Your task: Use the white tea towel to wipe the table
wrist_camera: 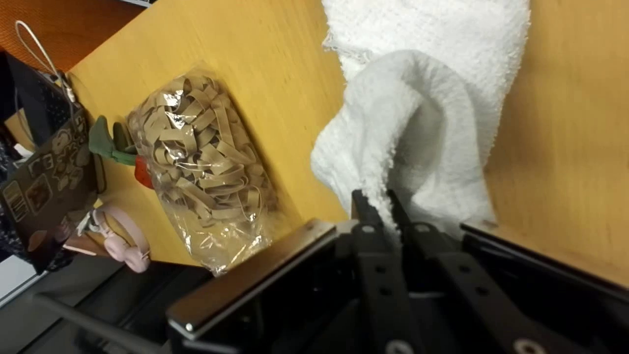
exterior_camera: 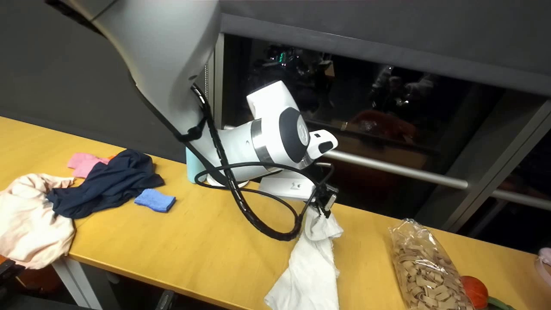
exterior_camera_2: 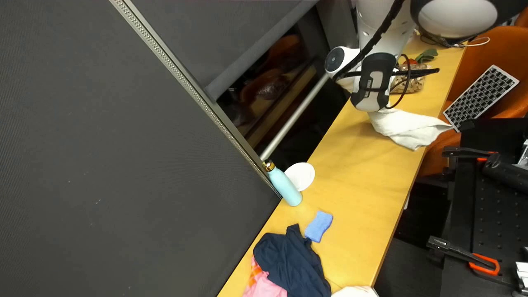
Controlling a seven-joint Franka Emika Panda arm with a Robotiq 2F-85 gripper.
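The white towel (exterior_camera: 312, 262) lies in a long strip across the yellow wooden table (exterior_camera: 193, 245). It shows in both exterior views (exterior_camera_2: 406, 128), and one end reaches over the table's long edge opposite the window. My gripper (exterior_camera: 325, 206) is well above the table, near the window side. In the wrist view, the fingertips (wrist_camera: 377, 199) are shut on a bunched fold at the near end of the towel (wrist_camera: 437, 29). The rest of the towel spreads out beyond the fingers. In an exterior view, the arm hides the fingers.
A clear bag of tan strips (wrist_camera: 206, 152) lies beside the towel, with a red item (exterior_camera: 475, 290) by it. A blue cloth (exterior_camera: 155, 200), a navy cloth (exterior_camera: 112, 185) and a peach cloth (exterior_camera: 30, 219) lie farther off. A bottle (exterior_camera_2: 284, 185) and white plate (exterior_camera_2: 303, 175) stand windowside.
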